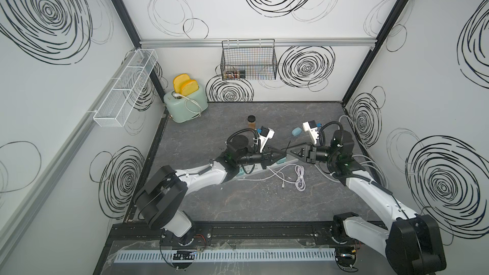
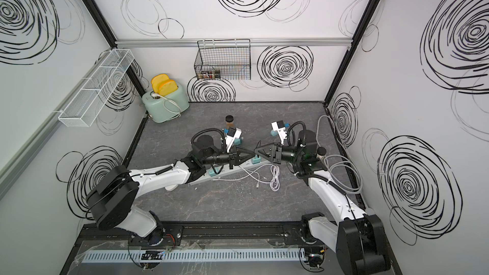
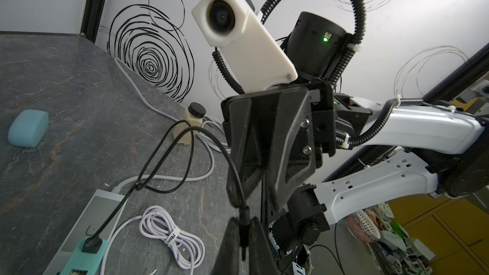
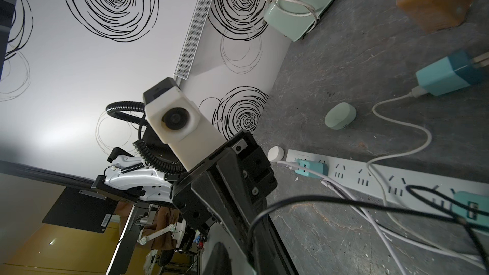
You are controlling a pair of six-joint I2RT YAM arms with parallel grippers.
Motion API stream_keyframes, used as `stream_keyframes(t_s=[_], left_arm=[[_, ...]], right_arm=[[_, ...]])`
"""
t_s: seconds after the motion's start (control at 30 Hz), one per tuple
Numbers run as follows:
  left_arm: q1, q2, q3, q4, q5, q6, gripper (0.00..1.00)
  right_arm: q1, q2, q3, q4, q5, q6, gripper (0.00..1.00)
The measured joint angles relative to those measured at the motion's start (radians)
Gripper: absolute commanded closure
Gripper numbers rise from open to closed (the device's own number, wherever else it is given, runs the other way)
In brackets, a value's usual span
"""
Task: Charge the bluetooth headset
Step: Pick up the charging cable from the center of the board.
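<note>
Headset case [image 1: 296,131], blue and oval, lies on the tabletop [image 1: 238,207] just far of the right pincer [image 1: 289,151], and whether that one grips anything, I can't tell. Left pincer [image 3: 243,224] is clamped tight on the black cable [image 3: 158,152] at its plug. The line loops down to a teal adapter [image 3: 87,253] in the power strip [image 3: 90,212]. Coiled white cable [image 3: 185,247] alongside, band lettering too blurred to read.

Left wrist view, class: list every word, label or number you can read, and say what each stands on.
"NEH…": on the band around the coiled white cable; the remaining letters are blurred.
Pale lettering on the black motor housing: too blurred to read.
Nothing else is legible.
</note>
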Motion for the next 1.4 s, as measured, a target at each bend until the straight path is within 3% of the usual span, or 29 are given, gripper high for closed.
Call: stream_keyframes(t_s=[0.67,0.9,0.97,1.03,1.13,1.23,1.4], left_arm=[[-0.018,0.0,0.0,0.01,0.0,-0.008,0.93],[-0.018,0.0,0.0,0.009,-0.005,-0.02,0.92],[-0.018,0.0,0.0,0.01,-0.005,-0.021,0.83],[-0.018,0.0,0.002,0.013,-0.007,-0.018,0.62],[-0.015,0.0,0.009,0.015,-0.016,-0.015,0.41],[-0.002,-0.007,0.018,-0.015,-0.033,0.01,0.33],[0.054,-0.042,0.094,-0.173,-0.121,0.126,0.27]], right_arm=[[0.014,0.018,-0.011,0.046,0.011,0.055,0.85],[0.014,0.015,-0.019,0.06,0.011,0.059,0.94],[0.014,0.014,-0.019,0.063,0.011,0.059,0.98],[0.014,0.013,-0.019,0.064,0.015,0.06,1.0],[0.01,0.013,-0.018,0.06,0.034,0.058,1.0],[-0.005,0.024,-0.002,0.033,0.074,0.048,1.0],[-0.066,0.053,0.015,-0.01,0.148,0.039,1.0]])
